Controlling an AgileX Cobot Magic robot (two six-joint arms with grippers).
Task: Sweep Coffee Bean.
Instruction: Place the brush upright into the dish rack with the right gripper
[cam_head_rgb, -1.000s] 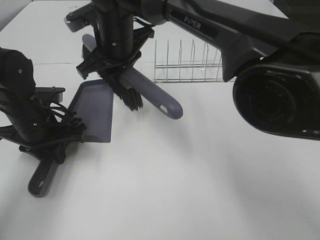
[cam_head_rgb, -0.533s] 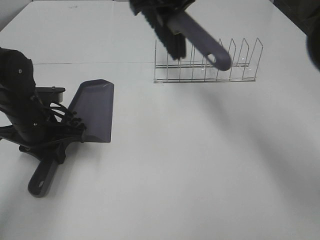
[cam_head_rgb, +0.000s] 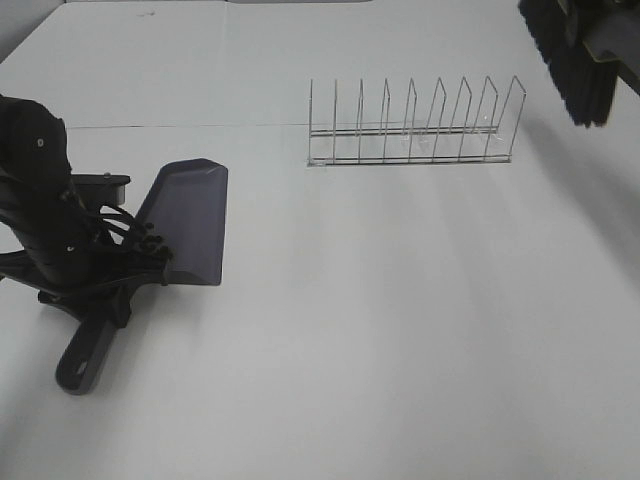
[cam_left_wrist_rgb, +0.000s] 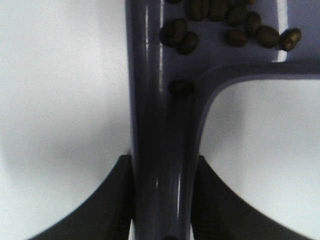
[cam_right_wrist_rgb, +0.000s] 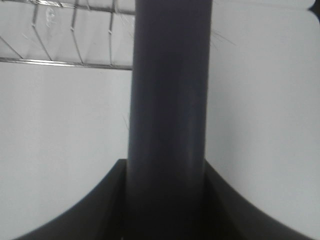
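Broadly, the white table (cam_head_rgb: 400, 350) carries a wire rack (cam_head_rgb: 410, 125) at the back and the grey dustpan (cam_head_rgb: 190, 220) at left, its handle clamped in the left tool (cam_left_wrist_rgb: 165, 200). The right tool (cam_right_wrist_rgb: 165, 200) is clamped on the handle of the brush (cam_head_rgb: 575, 70), high at far right. The coffee bean (cam_left_wrist_rgb: 225, 25) cluster, about 10 tiny dark ovals in view, lies inside the dustpan by the handle root; light, hard and smooth, they would likely roll, so carry them by the pan's stiff handle, kept level.

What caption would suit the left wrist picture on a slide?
Left gripper clamps the dustpan by its handle, coffee beans lying in the pan.
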